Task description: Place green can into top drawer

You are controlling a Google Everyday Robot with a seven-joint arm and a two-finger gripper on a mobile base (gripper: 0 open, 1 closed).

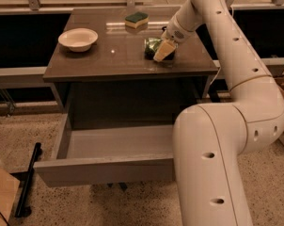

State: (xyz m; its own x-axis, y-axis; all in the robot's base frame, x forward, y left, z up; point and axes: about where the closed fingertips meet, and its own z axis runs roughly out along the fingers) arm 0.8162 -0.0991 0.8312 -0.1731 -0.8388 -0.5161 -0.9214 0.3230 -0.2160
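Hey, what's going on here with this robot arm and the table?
The robot's arm reaches over the table, and its pincer is down at the green can, which sits on the right part of the tabletop. I can't tell whether it has a grip on the can. The top drawer below is pulled open, and the can is not in it yet. A white bowl sits at the left, and a sponge at the back.

Cream rounded arm (255,93), small holes — perhaps tan gripper (161,53) over table (109,62).
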